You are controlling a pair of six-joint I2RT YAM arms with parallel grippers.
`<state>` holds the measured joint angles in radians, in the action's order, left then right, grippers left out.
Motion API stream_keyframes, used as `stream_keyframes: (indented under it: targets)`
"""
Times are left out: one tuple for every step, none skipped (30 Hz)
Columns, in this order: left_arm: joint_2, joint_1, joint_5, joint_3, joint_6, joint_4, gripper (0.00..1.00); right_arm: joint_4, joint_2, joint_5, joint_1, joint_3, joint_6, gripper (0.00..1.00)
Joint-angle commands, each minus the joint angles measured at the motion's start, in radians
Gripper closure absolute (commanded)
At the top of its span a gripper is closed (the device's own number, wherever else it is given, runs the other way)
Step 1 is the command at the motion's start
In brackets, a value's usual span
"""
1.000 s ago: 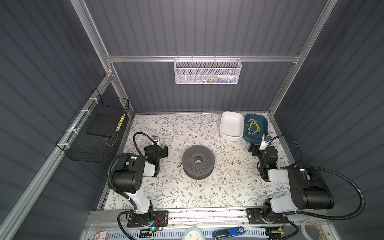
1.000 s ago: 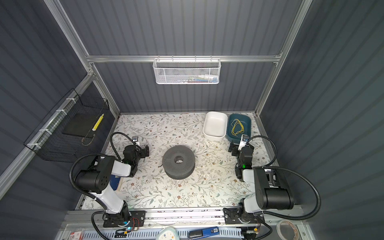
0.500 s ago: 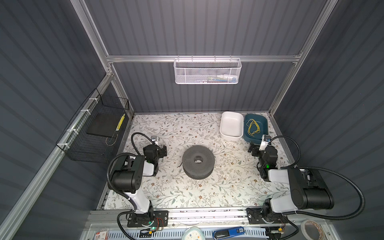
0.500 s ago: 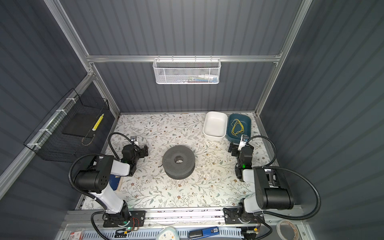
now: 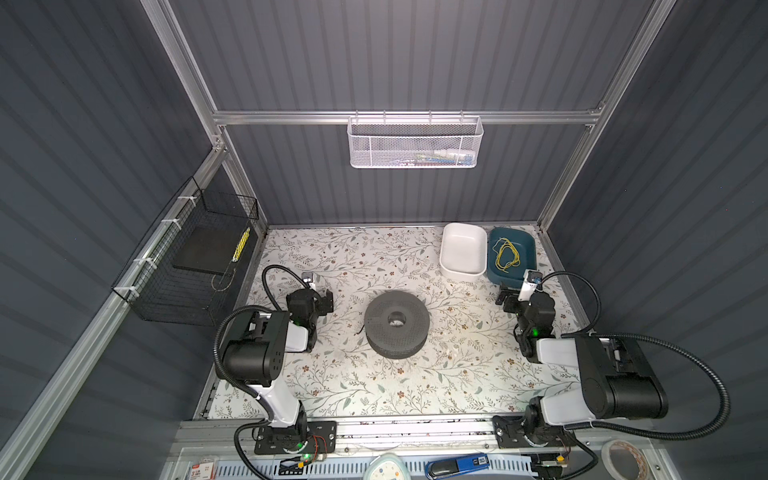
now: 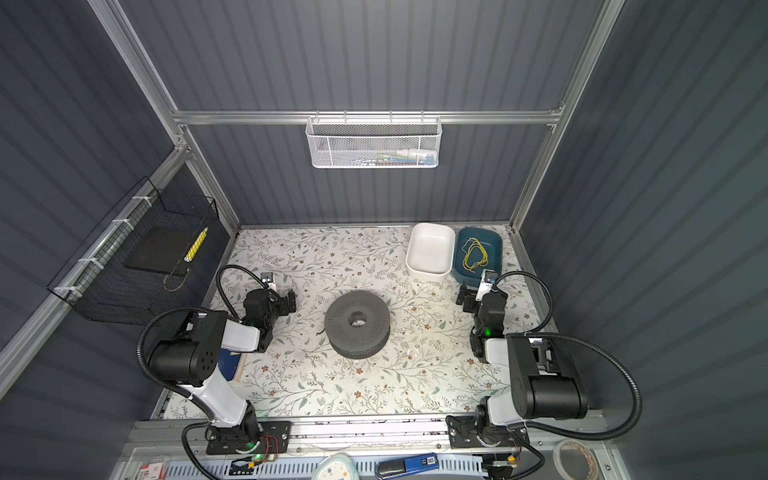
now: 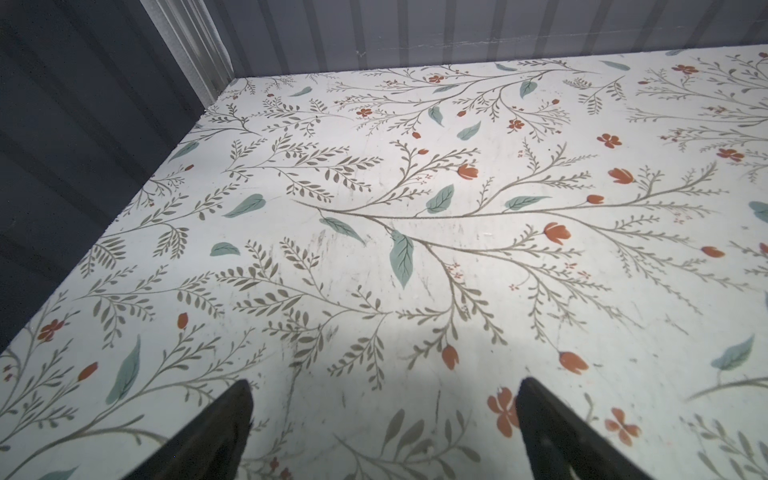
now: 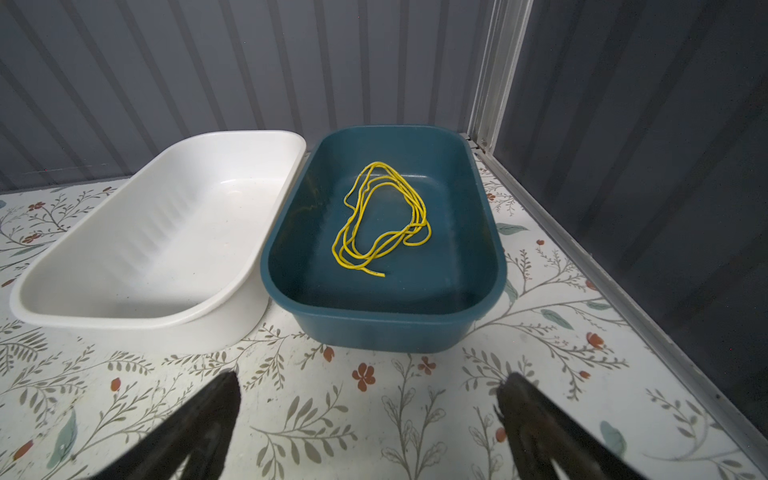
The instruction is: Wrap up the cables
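1. The cable [image 5: 359,331]: only a short dark end shows, poking out low on the left side of the grey spool [image 5: 417,328]. The rest is hidden, probably wound between the flanges.
2. The grey spool lies flat at mid-table with its axis upright, between the two arms and apart from both.
3. The left gripper [image 5: 327,300]: jaws spread wide and empty, low over the floral tabletop [image 7: 415,187]. Its wrist view shows bare table only. The cable end lies to its right and a little nearer the robot's base.
4. The right gripper [image 5: 517,297]: jaws likewise apart and empty. It faces the white tub [image 8: 166,332] and the teal tub [image 8: 386,332], which holds a yellow wire loop [image 8: 382,216]. The spool stands between this gripper and the cable end.
5. Judgement: the left arm is nearer and on the unobstructed side, so tucking in the loose end would suit it, reaching rightward.
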<state>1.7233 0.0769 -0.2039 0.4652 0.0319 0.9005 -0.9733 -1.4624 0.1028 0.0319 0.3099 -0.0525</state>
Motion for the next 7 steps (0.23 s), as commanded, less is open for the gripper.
stream_keyframes:
  targets:
    - [-0.008, -0.002, 0.013, 0.011, -0.012, 0.006, 0.00, 0.005, -0.001, -0.009, 0.006, 0.020, -0.007, 0.01]
    - [-0.007, -0.001, 0.013, 0.010, -0.012, 0.006, 0.01, 0.005, 0.000, -0.010, 0.006, 0.020, -0.008, 0.01]
    - [-0.007, -0.002, 0.013, 0.010, -0.011, 0.006, 0.01, 0.004, 0.000, -0.011, 0.006, 0.020, -0.009, 0.01]
    - [-0.008, -0.002, 0.013, 0.007, -0.012, 0.006, 0.01, 0.002, 0.002, -0.011, 0.006, 0.018, -0.007, 0.01]
    - [-0.007, -0.002, 0.014, 0.009, -0.012, 0.006, 0.01, 0.000, 0.002, -0.009, 0.006, 0.015, -0.007, 0.01]
    - [-0.007, -0.001, 0.013, 0.009, -0.012, 0.006, 0.00, -0.007, 0.004, -0.008, 0.006, 0.012, -0.006, 0.01]
    - [-0.007, 0.000, 0.013, 0.010, -0.012, 0.006, 0.01, -0.011, 0.002, -0.007, 0.006, 0.011, -0.006, 0.01]
